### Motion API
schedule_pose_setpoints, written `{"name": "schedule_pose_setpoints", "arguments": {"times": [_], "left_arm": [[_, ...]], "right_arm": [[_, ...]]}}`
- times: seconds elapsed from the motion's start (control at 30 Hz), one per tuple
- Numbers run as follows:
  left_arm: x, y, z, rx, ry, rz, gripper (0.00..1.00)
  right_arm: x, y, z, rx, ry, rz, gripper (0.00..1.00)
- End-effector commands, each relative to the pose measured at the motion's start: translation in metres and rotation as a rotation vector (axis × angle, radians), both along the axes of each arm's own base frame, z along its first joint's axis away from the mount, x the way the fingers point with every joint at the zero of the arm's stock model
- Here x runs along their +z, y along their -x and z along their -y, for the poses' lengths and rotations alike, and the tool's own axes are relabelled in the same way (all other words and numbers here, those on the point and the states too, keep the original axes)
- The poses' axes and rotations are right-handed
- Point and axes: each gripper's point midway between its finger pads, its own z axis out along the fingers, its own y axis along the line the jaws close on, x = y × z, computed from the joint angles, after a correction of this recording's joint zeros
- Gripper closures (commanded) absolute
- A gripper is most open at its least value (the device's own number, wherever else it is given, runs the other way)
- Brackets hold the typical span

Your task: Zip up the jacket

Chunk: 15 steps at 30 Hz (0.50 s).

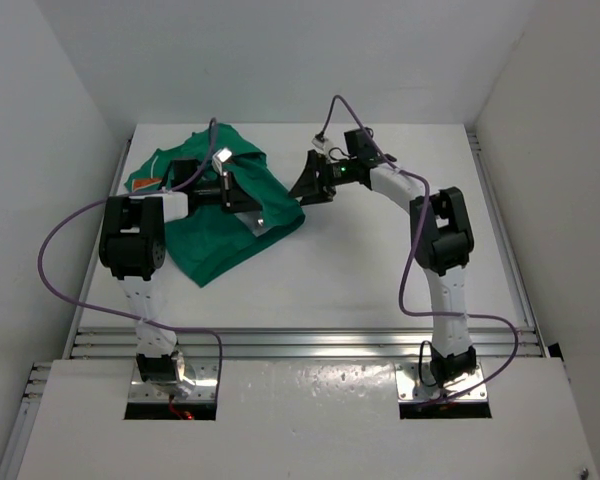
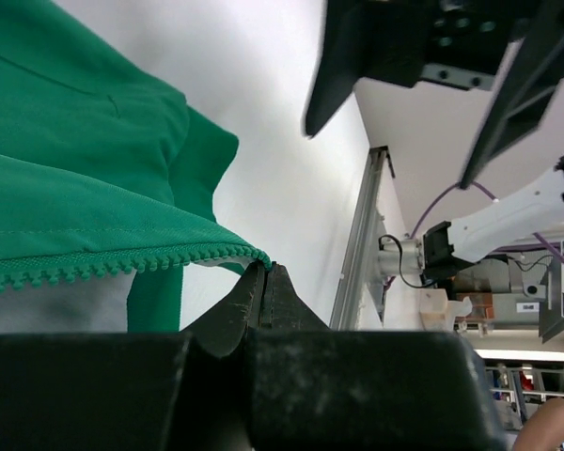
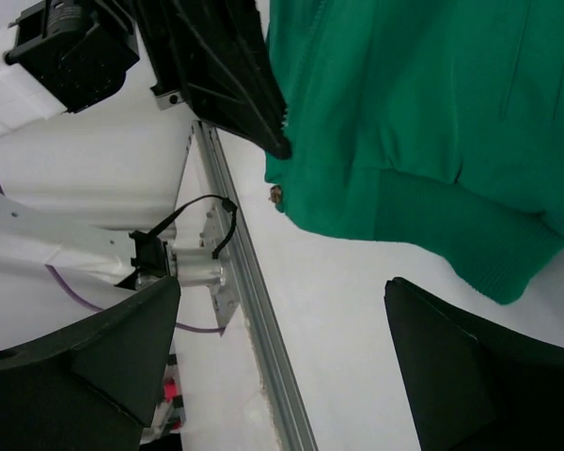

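Observation:
The green jacket (image 1: 215,225) lies crumpled at the back left of the table, with an orange patch (image 1: 148,183) at its far left edge. My left gripper (image 1: 260,212) is shut, its fingertips pinching the end of the jacket's toothed zipper edge (image 2: 122,267); in the left wrist view the closed tips (image 2: 266,271) meet right at that edge's corner. My right gripper (image 1: 306,180) is open and empty, just right of the jacket's right corner and clear of the cloth. In the right wrist view (image 3: 282,287) the jacket (image 3: 423,122) lies beyond its spread fingers.
White enclosure walls stand on the left, right and back. Aluminium rails (image 1: 300,340) run along the table's near edge and down its right side (image 1: 500,230). Purple cables (image 1: 55,260) loop off both arms. The left gripper's body (image 3: 216,66) shows close in the right wrist view.

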Motion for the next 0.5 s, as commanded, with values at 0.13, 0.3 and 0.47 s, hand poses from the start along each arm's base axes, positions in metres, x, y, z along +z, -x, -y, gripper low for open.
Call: {"name": "schedule_pose_setpoints", "arguments": {"times": [0.13, 0.3, 0.47], "left_arm": [[0.059, -0.013, 0.001, -0.02, 0.079, 0.149, 1.0], [0.066, -0.023, 0.001, 0.009, 0.106, 0.174, 1.0], [0.069, -0.027, 0.015, 0.007, 0.132, 0.164, 1.0]], "right_arm": [[0.004, -0.002, -0.027, 0.031, -0.062, 0.032, 0.13], [-0.002, -0.004, -0.034, 0.016, -0.074, 0.003, 0.13], [0.002, -0.009, -0.044, 0.019, -0.116, 0.023, 0.16]]}}
